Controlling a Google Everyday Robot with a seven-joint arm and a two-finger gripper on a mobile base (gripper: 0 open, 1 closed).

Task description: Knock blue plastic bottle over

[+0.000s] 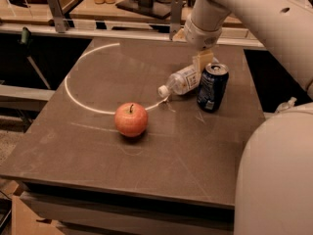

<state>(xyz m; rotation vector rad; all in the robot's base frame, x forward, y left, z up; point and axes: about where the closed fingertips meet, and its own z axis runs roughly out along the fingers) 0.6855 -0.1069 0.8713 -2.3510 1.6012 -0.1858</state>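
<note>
The blue plastic bottle (pixel 185 81) lies on its side on the surface (pixel 195 151), beside the can (pixel 212 86). My tool (pixel 203 61) hangs just above it, open. If I swing carelessly, I could topple the can

Warm light falls on the dark table (pixel 195 151), pincer (pixel 204 61) above its far side, wooden counter (pixel 88 6) behind.

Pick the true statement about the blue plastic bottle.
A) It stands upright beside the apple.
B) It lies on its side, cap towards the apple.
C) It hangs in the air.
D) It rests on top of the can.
B: the blue plastic bottle lies on its side on the table beside the upright can, white cap towards the apple; the gripper is just above its far end.
</note>
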